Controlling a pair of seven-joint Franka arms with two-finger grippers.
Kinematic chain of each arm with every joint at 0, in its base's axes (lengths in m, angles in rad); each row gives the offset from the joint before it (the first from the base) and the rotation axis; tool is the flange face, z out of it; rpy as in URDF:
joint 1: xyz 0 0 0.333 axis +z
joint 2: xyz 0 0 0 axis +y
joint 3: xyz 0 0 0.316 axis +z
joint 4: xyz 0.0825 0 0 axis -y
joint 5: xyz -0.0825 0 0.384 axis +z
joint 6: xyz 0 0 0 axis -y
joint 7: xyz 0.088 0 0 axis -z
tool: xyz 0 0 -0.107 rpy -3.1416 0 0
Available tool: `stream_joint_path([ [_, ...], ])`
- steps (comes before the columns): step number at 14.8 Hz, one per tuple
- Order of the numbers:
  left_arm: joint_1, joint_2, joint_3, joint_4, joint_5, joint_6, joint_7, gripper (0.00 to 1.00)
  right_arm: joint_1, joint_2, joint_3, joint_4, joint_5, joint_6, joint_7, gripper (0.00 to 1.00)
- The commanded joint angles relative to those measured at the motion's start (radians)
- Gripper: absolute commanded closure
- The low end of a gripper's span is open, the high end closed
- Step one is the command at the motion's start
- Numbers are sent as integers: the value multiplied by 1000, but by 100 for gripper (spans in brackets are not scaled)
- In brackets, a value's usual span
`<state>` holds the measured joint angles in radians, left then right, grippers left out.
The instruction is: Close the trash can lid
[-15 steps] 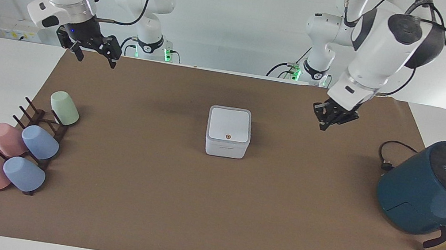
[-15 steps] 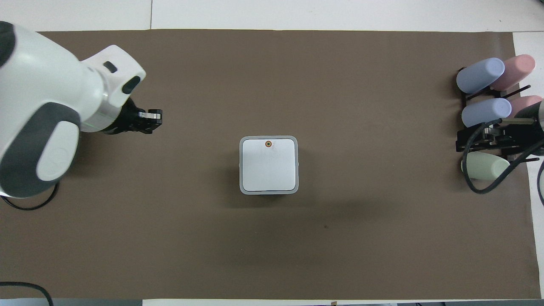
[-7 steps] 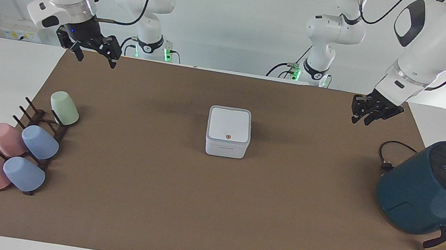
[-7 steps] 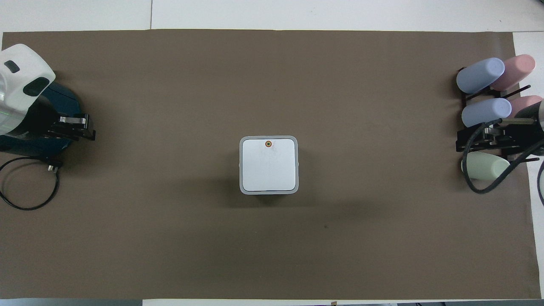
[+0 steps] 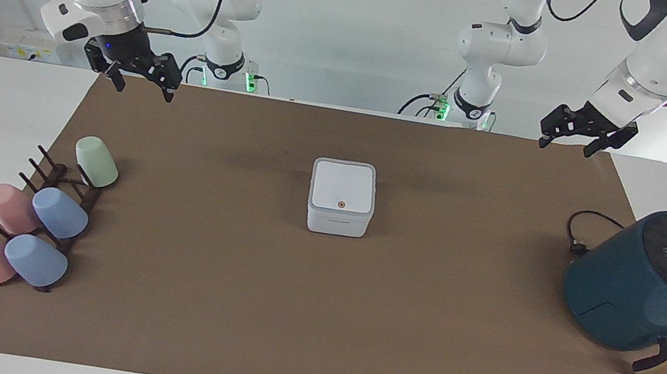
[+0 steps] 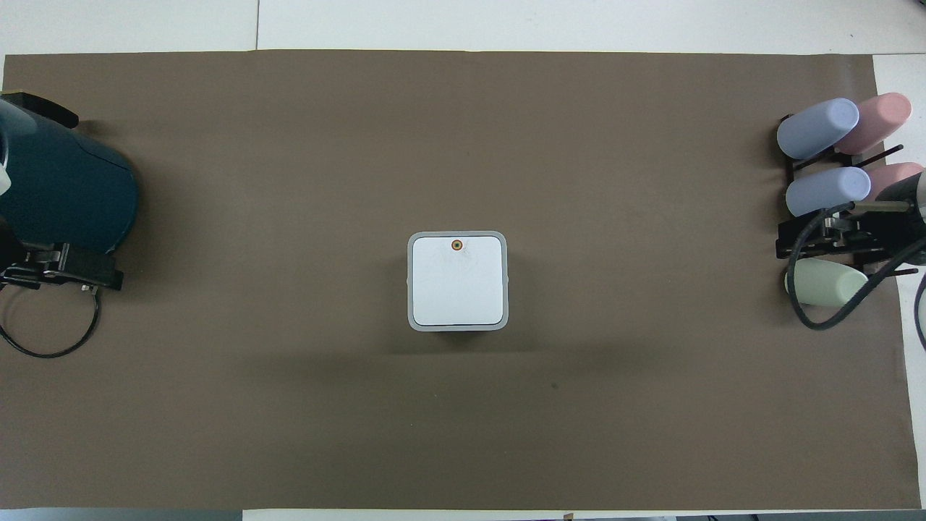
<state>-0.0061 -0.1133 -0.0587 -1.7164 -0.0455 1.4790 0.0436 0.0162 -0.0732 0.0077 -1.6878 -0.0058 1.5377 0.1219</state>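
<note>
Two grippers hang raised with nothing held. Left gripper (image 5: 586, 135) is spread wide above the mat's edge at the left arm's end of the table. Right gripper (image 5: 138, 73) is likewise spread above the mat's edge at the right arm's end. Mid-mat sits the trash can (image 5: 338, 222), its lid (image 5: 343, 186) flat down and closed.

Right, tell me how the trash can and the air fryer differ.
The trash can is a small white cube; the air fryer is a much larger teal drum. The trash can sits mid-mat, its lid flat; the air fryer stands at the left arm's end, cord trailing. Both rest on the brown mat.
</note>
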Motion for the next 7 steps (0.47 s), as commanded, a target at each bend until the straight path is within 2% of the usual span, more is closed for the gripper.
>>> stream_joint_path([
  [1,0,0,-1,9,6,26,15,0,-2,-13,-2,-4,7,-13,-19,0],
  [3,-9,38,0,64,33,-15,16,0,-1,-13,-2,-4,7,-13,-19,0],
  [5,-9,72,-6,162,29,-98,12,0,-1,-13,-2,-4,7,-13,-19,0],
  [7,-9,73,-10,170,35,-111,1,0,-2,-11,-2,-4,7,-13,-19,0],
])
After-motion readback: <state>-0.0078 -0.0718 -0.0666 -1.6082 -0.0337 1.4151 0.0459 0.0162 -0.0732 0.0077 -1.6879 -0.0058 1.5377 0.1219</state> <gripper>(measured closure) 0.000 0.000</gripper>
